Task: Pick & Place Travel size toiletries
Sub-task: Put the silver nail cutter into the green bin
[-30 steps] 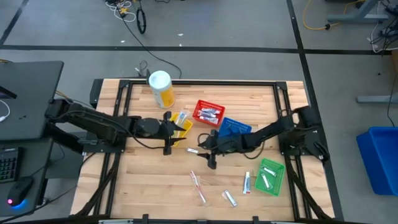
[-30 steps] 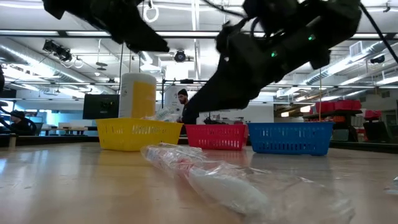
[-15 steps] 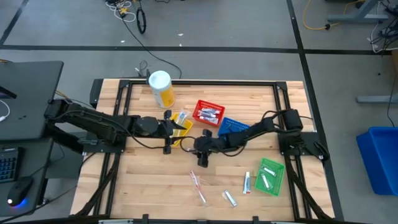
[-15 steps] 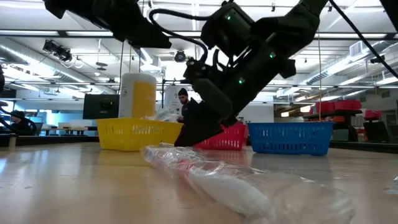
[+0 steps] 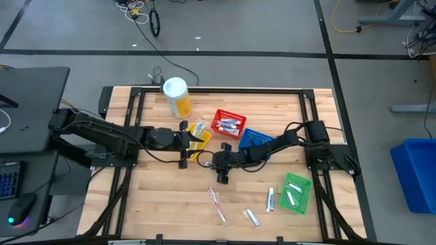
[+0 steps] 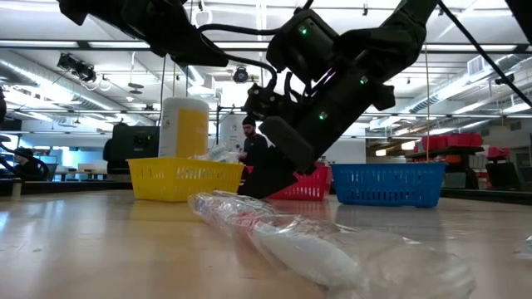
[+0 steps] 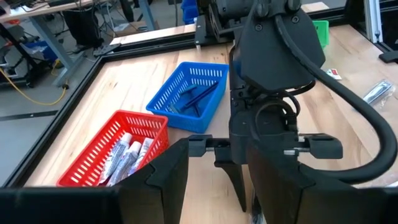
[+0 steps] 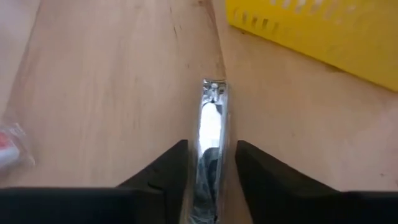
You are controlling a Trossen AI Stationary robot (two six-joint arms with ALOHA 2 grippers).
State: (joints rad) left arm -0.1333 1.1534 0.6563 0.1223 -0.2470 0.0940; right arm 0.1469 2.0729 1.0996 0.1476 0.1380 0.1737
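**R wrist: clipper between fingers**

Right gripper (image 8: 210, 163) w/ two dark fingers (image 8: 166, 171) flanking a shiny silver metal nail clipper (image 8: 210, 127) lying on pale wood table (image 8: 106, 87). Yellow mesh plastic basket (image 8: 323, 31) nearby. Clear wrapped item (image 8: 11, 152) at edge.

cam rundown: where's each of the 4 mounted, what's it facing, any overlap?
High: overhead, straight down; table, both arms.
Low: tabletop height, facing the room; wrapped toothbrush nearest, arms above.
Left wrist: on the left arm, facing the right arm; own fingers at bottom.
Right wrist: on the right arm; metal nail clipper between its fingers.
Shared: red basket in high and left wrist.
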